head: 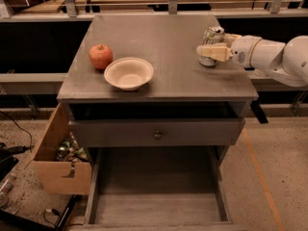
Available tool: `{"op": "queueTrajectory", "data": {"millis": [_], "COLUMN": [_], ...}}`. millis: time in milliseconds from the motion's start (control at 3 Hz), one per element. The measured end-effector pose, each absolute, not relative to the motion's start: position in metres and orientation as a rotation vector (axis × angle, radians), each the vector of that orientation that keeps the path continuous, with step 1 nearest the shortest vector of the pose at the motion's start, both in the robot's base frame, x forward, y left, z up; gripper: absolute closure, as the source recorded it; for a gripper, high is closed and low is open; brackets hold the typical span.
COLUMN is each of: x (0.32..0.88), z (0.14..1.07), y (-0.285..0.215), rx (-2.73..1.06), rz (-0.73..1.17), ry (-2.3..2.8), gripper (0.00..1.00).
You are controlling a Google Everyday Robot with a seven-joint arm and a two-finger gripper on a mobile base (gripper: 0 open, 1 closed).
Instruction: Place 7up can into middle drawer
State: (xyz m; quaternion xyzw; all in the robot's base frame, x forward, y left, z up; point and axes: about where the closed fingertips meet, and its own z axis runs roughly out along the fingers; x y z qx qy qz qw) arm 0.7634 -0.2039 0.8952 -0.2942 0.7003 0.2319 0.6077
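The 7up can (212, 36), white and green with a silver top, stands on the grey cabinet top (163, 37) near its right edge. My gripper (212, 46) reaches in from the right at can height. Its near finger (214, 52) lies across the can's front and the far finger is hidden behind the can, and the gripper is closing on it. The can's base still rests on the top. The middle drawer (154, 208) is pulled out wide open at the bottom front, and its plank floor is bare.
A red apple (100, 56) and a white bowl (128, 73) sit on the left of the cabinet top. A closed drawer front with a round knob (157, 134) is above the open drawer. A tan cardboard box (57, 165) with clutter stands at the cabinet's left.
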Motion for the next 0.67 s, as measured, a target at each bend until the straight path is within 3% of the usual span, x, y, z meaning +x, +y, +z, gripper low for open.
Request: {"op": "queueTrajectory", "data": {"millis": [667], "x": [0.7698], "z": [0.8953], "y": [-0.1975], "rx": [-0.672], "rz": [0.556], "ry": [1.600], "gripper": [0.82]}}
